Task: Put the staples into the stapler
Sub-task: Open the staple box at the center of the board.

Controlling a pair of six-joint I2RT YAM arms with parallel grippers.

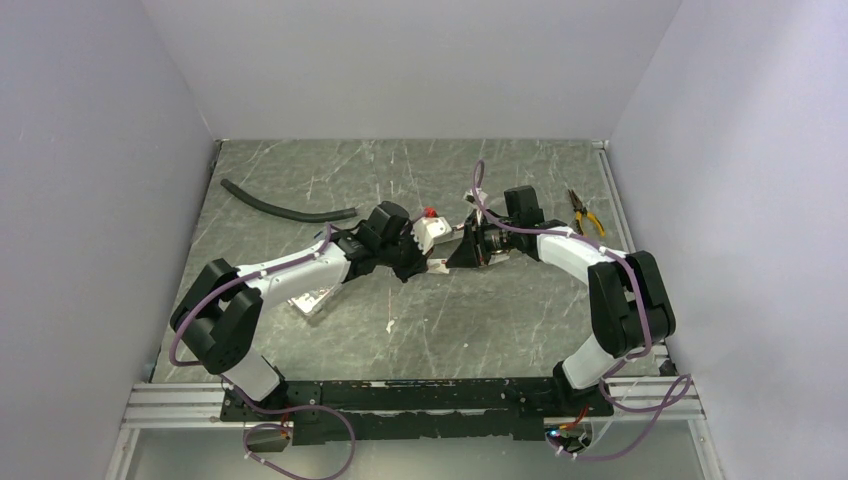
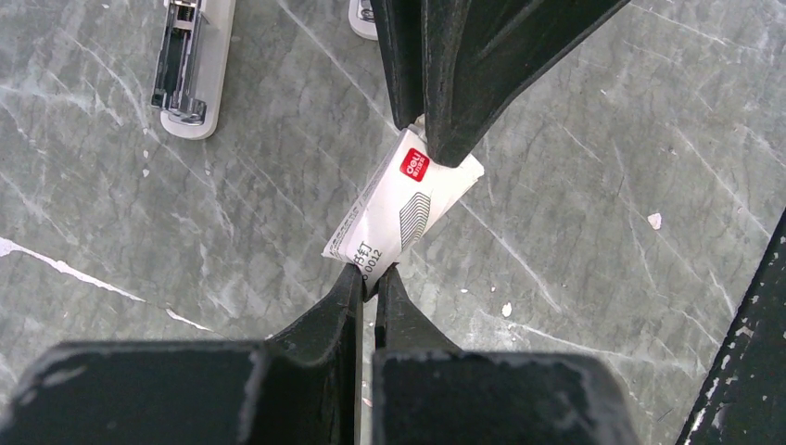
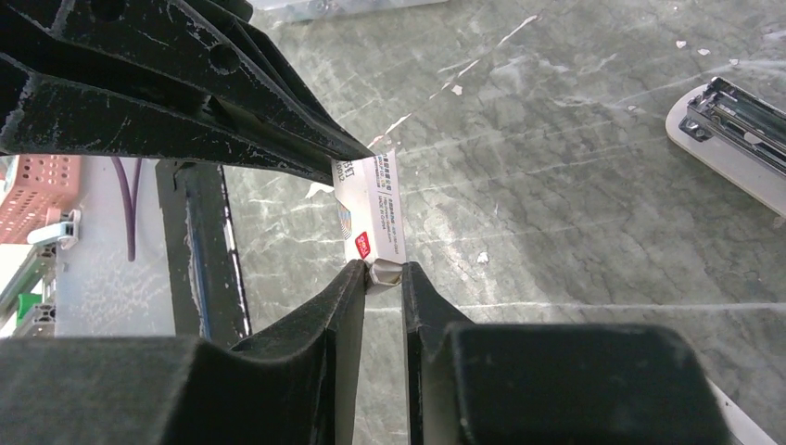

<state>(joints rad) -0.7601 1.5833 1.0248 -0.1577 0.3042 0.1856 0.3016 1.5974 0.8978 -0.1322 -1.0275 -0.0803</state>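
The staples [image 2: 399,213] are a small white box with a red mark, held in the air between my two grippers above the table. My left gripper [image 2: 369,273] is shut on the box's printed end. My right gripper [image 3: 383,273] pinches the opposite end, by the red mark [image 3: 363,245], with both fingertips against its sides. The right gripper's fingers [image 2: 463,83] come down from the top of the left wrist view. An open white stapler [image 2: 190,65] lies on the table with its metal channel showing. It also shows at the right edge of the right wrist view as the stapler [image 3: 732,139].
A black hose [image 1: 285,207] lies at the back left and yellow-handled pliers [image 1: 585,213] at the back right. A clear case [image 1: 312,298] sits under the left arm. A white object with a red knob [image 1: 431,228] stands just behind the grippers.
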